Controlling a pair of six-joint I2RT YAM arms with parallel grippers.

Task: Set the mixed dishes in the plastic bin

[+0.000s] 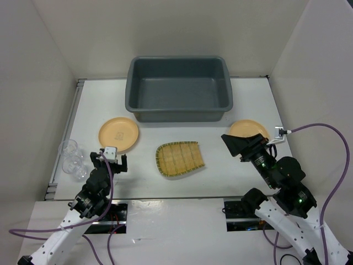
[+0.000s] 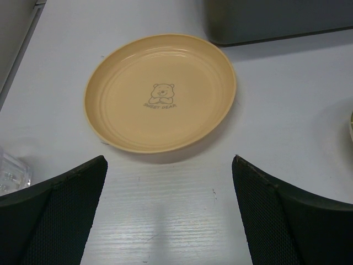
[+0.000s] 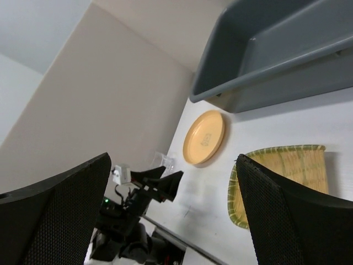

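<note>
The dark grey plastic bin (image 1: 179,88) stands at the back middle and holds nothing. One orange-yellow plate (image 1: 118,134) lies left of it, and fills the left wrist view (image 2: 160,92) with a bear mark at its centre. The yellow slatted tray (image 1: 180,159) lies in the middle. The second plate (image 1: 249,128) lies at the right, partly hidden by my right gripper (image 1: 234,146). My left gripper (image 1: 114,160) is open and empty just in front of the left plate, above the table (image 2: 169,163). My right gripper (image 3: 174,160) is open and empty, turned on its side and facing left.
Two clear plastic cups (image 1: 71,157) stand at the table's left edge, close to my left gripper; one shows in the left wrist view (image 2: 11,171). The right wrist view shows the bin (image 3: 276,49), the left plate (image 3: 204,137), the tray (image 3: 281,176) and the left arm (image 3: 143,187).
</note>
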